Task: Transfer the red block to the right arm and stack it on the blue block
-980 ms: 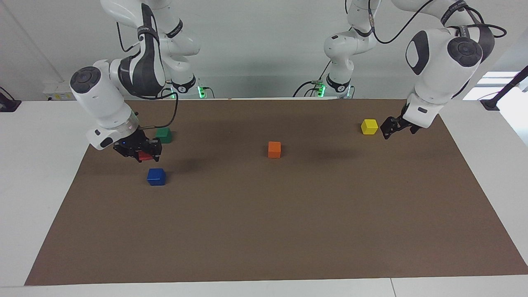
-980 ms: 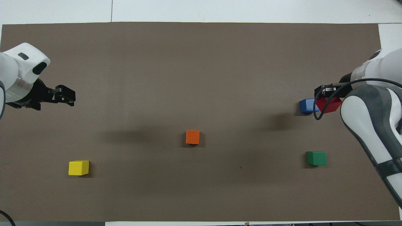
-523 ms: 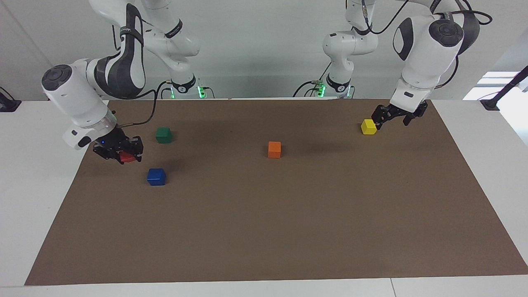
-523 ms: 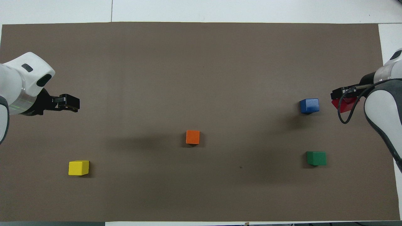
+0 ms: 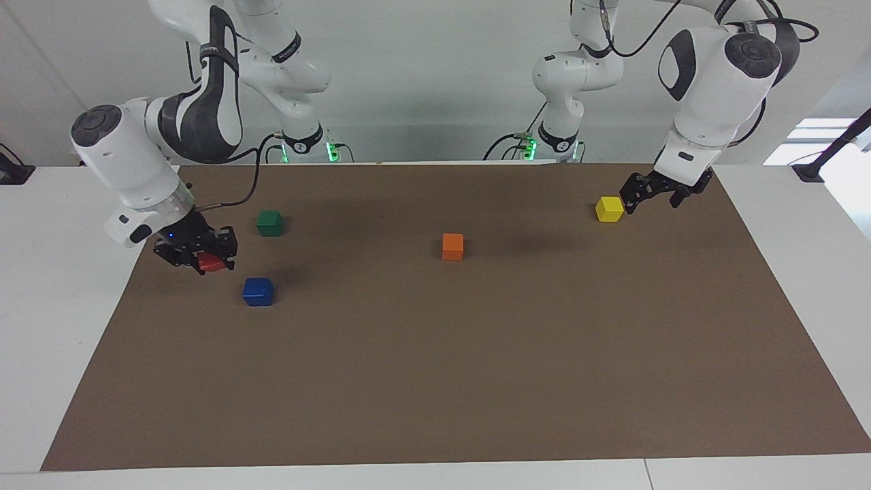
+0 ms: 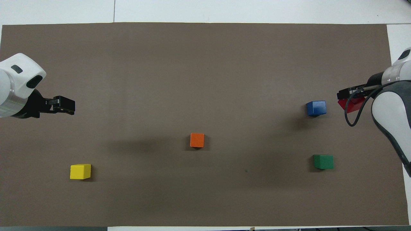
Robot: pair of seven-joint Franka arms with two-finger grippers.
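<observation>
At the left of the facing view, I am holding my right gripper (image 5: 204, 260) clamped on the red block (image 5: 213, 263), lifted just up-left of the blue block (image 5: 258, 291), ready for stacking. At upper right, my left gripper (image 5: 653, 196) is waiting, spread and empty, beside the yellow block (image 5: 609, 208).

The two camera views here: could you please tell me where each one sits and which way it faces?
Facing view: high across the table, looking at both robots; whole arms show, right gripper holding the small glossy red cube, left gripper open.
Overhead view: above the table, looking steeply down; only wrists and grippers show.
Shared: small deep-blue cube, orange cube, yellow cube, dark green cube, brown mat, seen half a turn apart.
</observation>
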